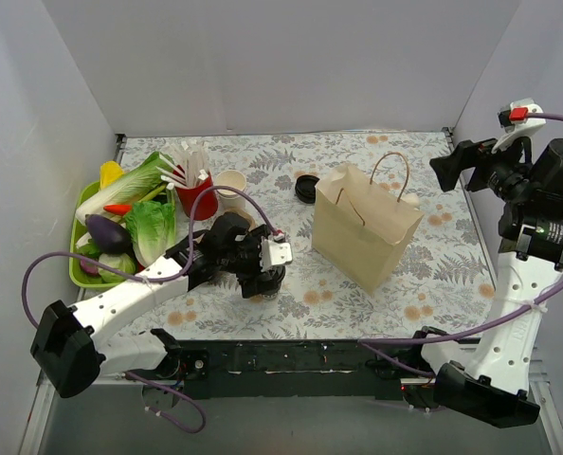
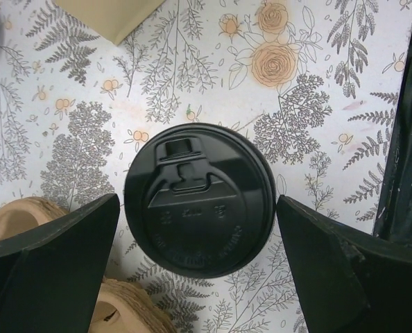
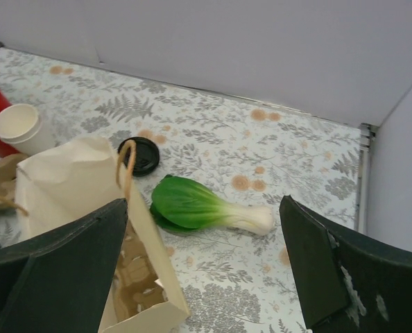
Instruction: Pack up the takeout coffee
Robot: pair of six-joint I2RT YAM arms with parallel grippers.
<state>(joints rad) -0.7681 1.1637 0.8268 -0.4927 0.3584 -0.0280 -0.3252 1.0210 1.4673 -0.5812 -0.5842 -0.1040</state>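
Observation:
The takeout coffee [image 2: 199, 198] shows from straight above as a round black lid on the floral table. My left gripper [image 2: 198, 208] hangs over it, open, with one finger on each side of the lid and a gap at both. In the top view the left gripper [image 1: 263, 268] covers the cup. The brown paper bag [image 1: 367, 227] stands open to its right. My right gripper [image 1: 447, 171] is raised at the far right, open and holding nothing; in its own view the right gripper [image 3: 203, 205] looks down past the bag [image 3: 74, 180].
A loose black lid [image 1: 306, 187], a lidless cream cup [image 1: 230, 185] and a red cup [image 1: 196, 197] stand at the back. A green tray [image 1: 76, 270] of vegetables sits on the left. A bok choy [image 3: 206, 208] lies behind the bag. Brown cardboard pieces [image 2: 19, 218] lie beside the coffee.

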